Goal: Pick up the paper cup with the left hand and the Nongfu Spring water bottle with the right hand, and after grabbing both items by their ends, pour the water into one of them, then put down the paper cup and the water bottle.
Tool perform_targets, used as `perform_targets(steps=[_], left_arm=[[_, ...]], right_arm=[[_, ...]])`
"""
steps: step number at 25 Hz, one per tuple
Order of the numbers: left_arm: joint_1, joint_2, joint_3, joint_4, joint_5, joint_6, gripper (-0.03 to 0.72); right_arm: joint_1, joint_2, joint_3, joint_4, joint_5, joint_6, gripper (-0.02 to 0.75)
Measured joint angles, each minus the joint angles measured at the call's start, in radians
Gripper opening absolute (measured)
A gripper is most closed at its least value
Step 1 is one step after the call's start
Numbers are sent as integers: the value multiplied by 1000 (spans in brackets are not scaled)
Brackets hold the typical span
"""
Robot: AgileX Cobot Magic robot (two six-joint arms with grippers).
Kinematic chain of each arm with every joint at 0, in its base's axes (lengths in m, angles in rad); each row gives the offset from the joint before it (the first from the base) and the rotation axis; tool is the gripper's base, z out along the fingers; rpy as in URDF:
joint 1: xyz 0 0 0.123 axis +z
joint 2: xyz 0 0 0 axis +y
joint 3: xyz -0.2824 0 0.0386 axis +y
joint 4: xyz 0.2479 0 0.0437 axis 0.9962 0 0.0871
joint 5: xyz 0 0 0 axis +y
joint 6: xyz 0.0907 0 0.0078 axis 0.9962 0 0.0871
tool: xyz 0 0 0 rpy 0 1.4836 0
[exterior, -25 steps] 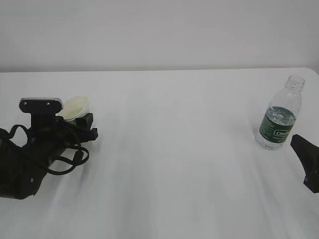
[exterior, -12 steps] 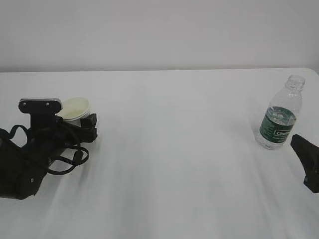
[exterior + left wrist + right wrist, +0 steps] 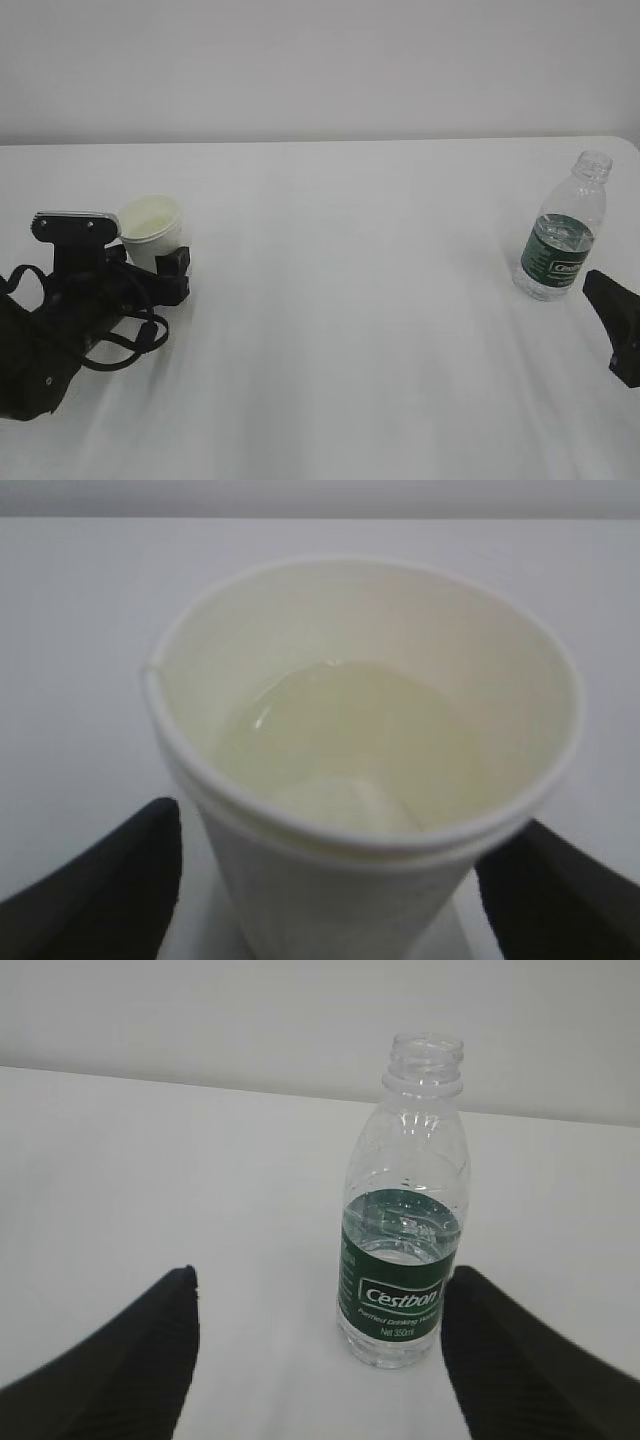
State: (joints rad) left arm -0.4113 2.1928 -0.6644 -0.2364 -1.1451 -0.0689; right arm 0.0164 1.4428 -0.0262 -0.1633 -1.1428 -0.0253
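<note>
The white paper cup (image 3: 152, 228) stands upright on the table at the left. In the left wrist view the paper cup (image 3: 360, 630) fills the frame, with clear water (image 3: 350, 745) pooled in its cream bottom. My left gripper (image 3: 165, 265) is open around the cup's lower wall; the left gripper (image 3: 330, 905) has a strip of table showing between each black finger and the cup. The C'estbon water bottle (image 3: 560, 240) stands capless at the far right, partly full. My right gripper (image 3: 615, 320) is open just short of it. The bottle (image 3: 405, 1260) stands close by the right finger of the right gripper (image 3: 320, 1370), untouched.
The white table (image 3: 350, 300) stretches bare between cup and bottle. Its far edge (image 3: 400, 140) meets a plain wall. The bottle stands near the table's right back corner. The left arm's black cables (image 3: 110, 330) loop low over the table in front of the cup.
The left gripper has opened off the cup, which went from tilted to standing upright. The left arm has slid slightly back to the left. Bottle and right gripper have not moved.
</note>
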Motion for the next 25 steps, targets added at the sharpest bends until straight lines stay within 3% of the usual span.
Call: perform_targets(steps=[17, 25], left_arm=[[0, -153, 182, 54, 0, 0, 670], [0, -247, 205, 69, 0, 0, 636]], right_arm=[[0, 0, 0, 0, 0, 0, 573], [0, 0, 0, -49, 0, 0, 573]])
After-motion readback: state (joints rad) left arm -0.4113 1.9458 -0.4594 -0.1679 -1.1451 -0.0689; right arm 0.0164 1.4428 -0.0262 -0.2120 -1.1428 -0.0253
